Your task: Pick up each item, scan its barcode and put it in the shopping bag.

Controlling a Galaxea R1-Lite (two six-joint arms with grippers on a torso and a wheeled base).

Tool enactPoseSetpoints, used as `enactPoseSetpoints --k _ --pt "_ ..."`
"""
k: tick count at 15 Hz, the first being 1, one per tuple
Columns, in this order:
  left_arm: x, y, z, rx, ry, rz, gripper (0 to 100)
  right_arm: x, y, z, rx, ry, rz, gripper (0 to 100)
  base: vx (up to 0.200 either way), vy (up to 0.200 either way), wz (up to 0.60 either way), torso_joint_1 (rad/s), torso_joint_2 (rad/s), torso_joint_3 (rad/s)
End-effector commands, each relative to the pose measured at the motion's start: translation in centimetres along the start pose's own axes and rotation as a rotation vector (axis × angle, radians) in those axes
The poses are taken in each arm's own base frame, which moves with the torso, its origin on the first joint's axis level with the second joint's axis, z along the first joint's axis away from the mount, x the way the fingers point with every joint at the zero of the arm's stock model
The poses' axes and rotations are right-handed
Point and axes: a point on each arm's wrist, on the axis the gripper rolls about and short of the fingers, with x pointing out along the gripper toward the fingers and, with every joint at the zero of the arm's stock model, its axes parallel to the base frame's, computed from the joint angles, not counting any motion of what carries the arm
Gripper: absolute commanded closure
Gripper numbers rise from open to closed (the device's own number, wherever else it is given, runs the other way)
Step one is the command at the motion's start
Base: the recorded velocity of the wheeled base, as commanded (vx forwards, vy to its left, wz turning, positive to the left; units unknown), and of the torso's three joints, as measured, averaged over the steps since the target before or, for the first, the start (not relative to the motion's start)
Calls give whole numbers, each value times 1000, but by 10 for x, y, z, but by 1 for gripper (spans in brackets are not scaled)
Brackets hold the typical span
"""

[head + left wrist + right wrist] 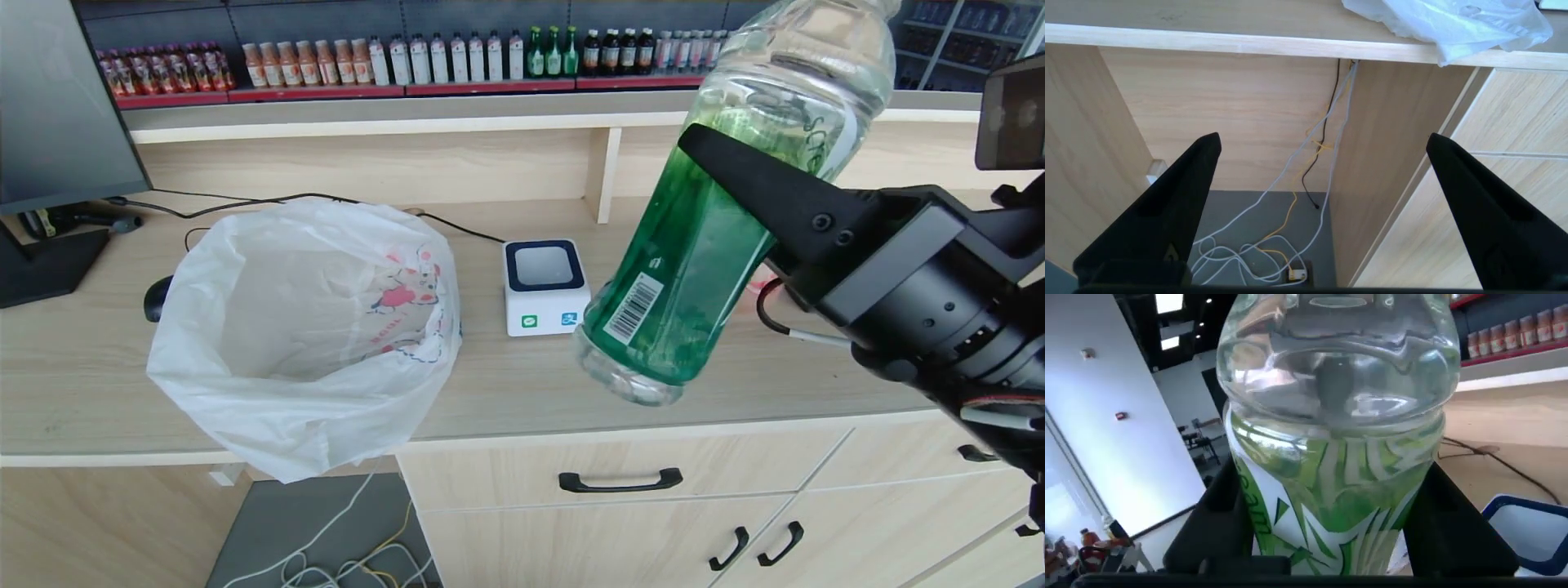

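Green-labelled bottle (694,269): one, clear plastic with clear liquid, held up over the counter at about 3 o'clock from the scanner. It is tilted, base toward 7 o'clock and neck toward 1 o'clock. One barcode (634,308) shows low on its label, near the base.
Right gripper (759,196): clamped around the bottle's middle. One black finger (735,167) lies across the label on the near side. From the wrist, the two fingers hug the bottle (1335,392) on either side of the gripper (1335,531).
Left gripper (1323,143): down below the counter edge, its two fingers spread wide with nothing between them, in front of loose cables (1290,237) in the gap under the counter.
Scanner (544,286): one small white box with a dark-rimmed window on top, standing mid-counter.
Shopping bag (302,327): one, thin white plastic with a pink print, mouth open, at 9 o'clock from the scanner. Its lower fold spills over the counter's front edge.
Counter (506,384): light wood, with five black handles on the drawers and doors beneath it.
Monitor (65,98): one, at the far 10 o'clock corner, with one dark mouse (157,298) touching the bag's 9 o'clock side.
Back shelf (408,86): one long row of bottles, too small to count.
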Motion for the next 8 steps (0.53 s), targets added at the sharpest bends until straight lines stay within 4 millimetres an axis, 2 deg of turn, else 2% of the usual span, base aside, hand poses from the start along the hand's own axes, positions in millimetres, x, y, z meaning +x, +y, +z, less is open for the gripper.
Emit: enactPoseSetpoints --k 1,8 --pt "0 0 0 0 0 0 0 -4 -2 -8 38 22 -2 100 0 0 0 0 0 0" --pt "0 0 0 0 0 0 0 -4 3 -3 221 -29 59 100 0 0 0 0 0 0"
